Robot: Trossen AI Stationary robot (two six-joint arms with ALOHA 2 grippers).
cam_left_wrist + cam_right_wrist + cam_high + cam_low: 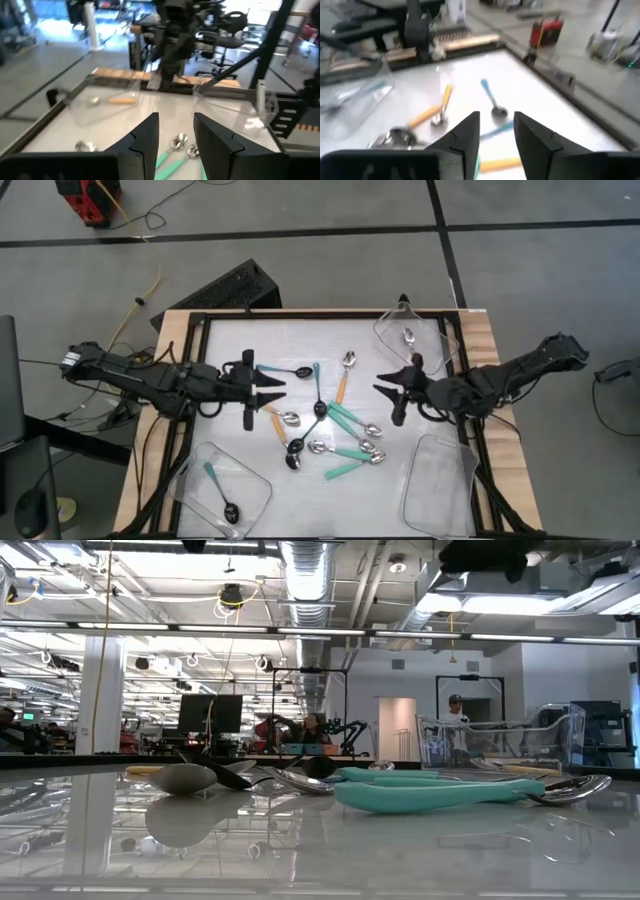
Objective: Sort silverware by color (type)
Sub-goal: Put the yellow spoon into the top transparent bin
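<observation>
Several spoons lie loose in the table's middle: blue-handled ones with black bowls point(286, 370), orange-handled ones point(342, 384) and wide teal ones point(346, 417), some crossing each other. The low view shows a teal spoon point(440, 795) lying flat close by. One blue spoon point(218, 488) lies in the near-left tray, and one silver-bowled spoon point(410, 338) in the far-right tray. My left gripper point(283, 386) point(176, 132) hangs open at the pile's left side. My right gripper point(378, 383) point(496, 132) hangs open at the pile's right side. The two face each other and neither touches a spoon.
Three clear plastic trays stand on the table: near left point(255, 480), far right point(388, 330) and near right point(440, 480). A black frame point(190, 360) rims the white tabletop. A dark keyboard-like object point(235, 285) lies beyond the far edge. Bare tabletop shows toward the far left.
</observation>
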